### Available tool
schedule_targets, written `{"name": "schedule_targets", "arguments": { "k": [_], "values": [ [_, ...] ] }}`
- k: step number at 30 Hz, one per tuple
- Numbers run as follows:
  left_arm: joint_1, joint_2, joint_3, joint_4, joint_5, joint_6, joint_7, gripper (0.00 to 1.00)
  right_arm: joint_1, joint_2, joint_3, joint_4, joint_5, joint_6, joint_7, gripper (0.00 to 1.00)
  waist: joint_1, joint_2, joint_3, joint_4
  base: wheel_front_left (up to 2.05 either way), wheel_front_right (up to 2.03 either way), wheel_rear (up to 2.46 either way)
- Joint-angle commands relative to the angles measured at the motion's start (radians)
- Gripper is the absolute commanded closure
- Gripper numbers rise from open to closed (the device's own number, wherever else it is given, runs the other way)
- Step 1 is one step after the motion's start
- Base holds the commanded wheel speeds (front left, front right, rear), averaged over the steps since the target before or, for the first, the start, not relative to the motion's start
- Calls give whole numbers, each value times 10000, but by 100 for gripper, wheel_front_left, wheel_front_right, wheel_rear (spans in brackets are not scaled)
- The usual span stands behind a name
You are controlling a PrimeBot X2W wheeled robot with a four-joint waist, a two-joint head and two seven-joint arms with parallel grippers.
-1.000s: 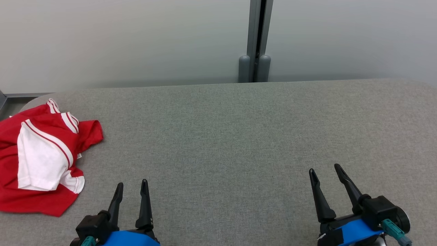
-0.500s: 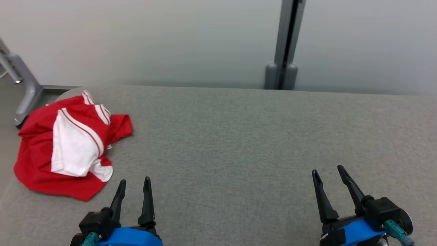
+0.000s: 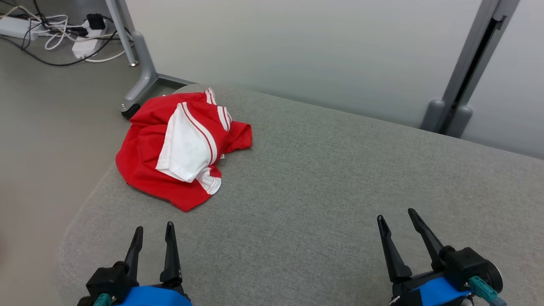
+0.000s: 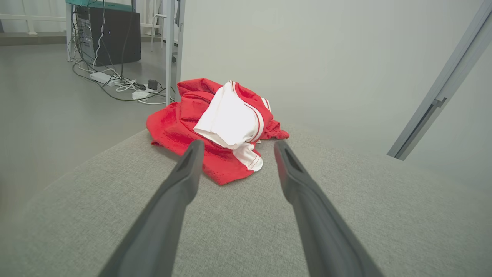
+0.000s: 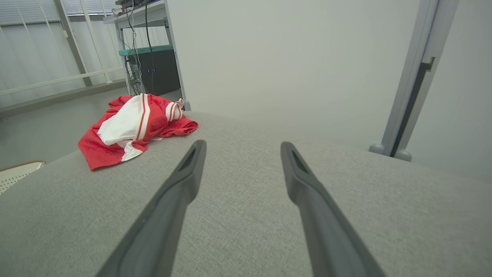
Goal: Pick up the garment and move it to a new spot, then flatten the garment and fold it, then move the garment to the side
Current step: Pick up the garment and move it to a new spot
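Red-and-white garment point(image 3: 182, 148) lies crumpled on grey surface point(image 3: 323, 178), tag point(image 3: 222, 157) unreadable; left gripper point(image 3: 154, 227) and right gripper point(image 3: 395, 214) gape empty.

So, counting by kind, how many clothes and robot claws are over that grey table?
Red and white garment, crumpled: 1
Open, empty claws, left gripper and right gripper: 2
Total: 3
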Motion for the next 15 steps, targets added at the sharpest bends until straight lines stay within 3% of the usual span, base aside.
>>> {"name": "schedule_targets", "arguments": {
  "k": [1,9,15],
  "values": [
    [58,0,35,-42,23,-4,-28,0,54,-48,17,26,9,1,-35,0,1,0,170,260,0,0,0],
    [96,1,24,-7,73,-60,-28,0,-91,-49,116,-33,7,1,-35,0,1,0,225,461,0,0,0],
    [-453,250,777,-530,74,173,-28,0,-187,-47,23,-272,-107,1,-35,0,1,0,569,209,0,0,0]
  ]
}}
